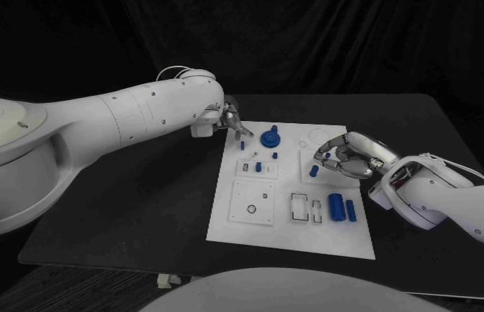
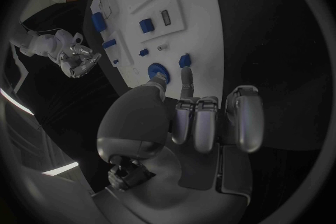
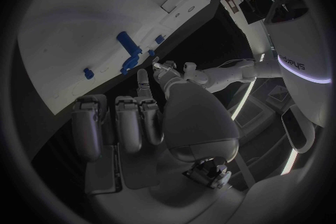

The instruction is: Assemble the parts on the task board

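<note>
Hovering w/ curled, empty fingers, left robot hand [image 1: 230, 124] just beside round blue part [image 1: 269, 138] on task board [image 1: 292, 235]

A black table [image 1: 131, 207] stands before a dark curtain backdrop [image 1: 303, 39]

The head camera looks down from above at the board [image 1: 292, 186] on the bench [image 1: 131, 214], from the robot's side, far enough to take in the whole board and both arms. The left wrist camera sits close behind the left hand [image 2: 203, 123] and faces along its fingers toward the board [image 2: 203, 28]; beyond the board it catches the right hand [image 2: 78, 60]. The right wrist camera sits close behind the right hand [image 3: 133, 123], very near the board [image 3: 77, 28], with the left hand [image 3: 168, 70] beyond the board's edge. All three views share the board.
</note>
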Robot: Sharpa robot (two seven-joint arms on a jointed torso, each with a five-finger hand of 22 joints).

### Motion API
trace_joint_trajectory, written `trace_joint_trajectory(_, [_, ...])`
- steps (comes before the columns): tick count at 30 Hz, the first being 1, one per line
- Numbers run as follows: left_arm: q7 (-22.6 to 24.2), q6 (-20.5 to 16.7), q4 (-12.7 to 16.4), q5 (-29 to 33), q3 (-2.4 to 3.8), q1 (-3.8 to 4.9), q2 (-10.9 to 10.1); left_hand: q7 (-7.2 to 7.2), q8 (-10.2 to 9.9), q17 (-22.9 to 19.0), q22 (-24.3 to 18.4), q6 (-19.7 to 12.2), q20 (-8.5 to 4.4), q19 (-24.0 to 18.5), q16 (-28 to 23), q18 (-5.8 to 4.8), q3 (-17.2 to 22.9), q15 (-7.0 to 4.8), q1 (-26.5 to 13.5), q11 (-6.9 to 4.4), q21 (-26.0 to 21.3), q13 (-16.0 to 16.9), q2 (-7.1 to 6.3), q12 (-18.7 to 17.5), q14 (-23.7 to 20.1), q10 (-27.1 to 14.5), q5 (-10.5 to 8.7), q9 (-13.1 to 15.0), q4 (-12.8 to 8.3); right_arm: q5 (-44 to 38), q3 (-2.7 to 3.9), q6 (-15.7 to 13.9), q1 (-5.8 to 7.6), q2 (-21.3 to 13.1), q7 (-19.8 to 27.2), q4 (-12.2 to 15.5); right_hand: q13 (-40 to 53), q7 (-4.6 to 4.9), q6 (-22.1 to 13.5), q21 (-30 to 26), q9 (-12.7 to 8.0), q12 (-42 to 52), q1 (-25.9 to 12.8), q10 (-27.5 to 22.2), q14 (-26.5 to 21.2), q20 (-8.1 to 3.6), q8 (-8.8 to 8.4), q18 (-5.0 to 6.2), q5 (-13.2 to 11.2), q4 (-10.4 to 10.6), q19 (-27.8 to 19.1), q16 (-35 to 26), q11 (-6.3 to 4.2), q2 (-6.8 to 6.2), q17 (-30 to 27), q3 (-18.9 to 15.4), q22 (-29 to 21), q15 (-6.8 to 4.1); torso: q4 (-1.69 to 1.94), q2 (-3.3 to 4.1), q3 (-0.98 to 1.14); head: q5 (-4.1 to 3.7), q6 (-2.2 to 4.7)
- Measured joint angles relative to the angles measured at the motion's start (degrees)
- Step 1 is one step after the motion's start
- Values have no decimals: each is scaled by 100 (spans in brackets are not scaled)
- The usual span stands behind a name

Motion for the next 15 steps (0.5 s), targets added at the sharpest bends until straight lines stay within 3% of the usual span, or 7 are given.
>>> trace_joint_trajectory(11, [-50, 104, -47, 1, 0, -61, 59, 0, -2, 0, 0, 0, 0, 0, 0, 0, 0, 0, 18, 0, 0, 0, 18, 0, 0, 0, 50, 0, 0, 0, 0, 7, 0, 12, 0, -5, 0, 0, 0, 0, -1, 0, 0, 0, 0, 0, 0, 0, 0, 0, 0, 0, 0, 0, 0, 0, -1, 0, -1, 0, 0, 14, 0])
trace_joint_trajectory(15, [-72, 129, -69, 1, 2, -85, 61, 0, -2, 0, 0, 0, 0, 0, 0, 0, 0, 0, 42, 1, 0, 0, 42, 0, 0, -2, 92, 6, 0, 0, 0, 11, 0, 12, 0, -5, 0, 0, 0, 0, -1, 0, 0, 0, 0, 0, 0, 0, 0, 0, 0, 0, 0, 0, 0, 0, -1, 0, -1, 0, 0, -14, 0])
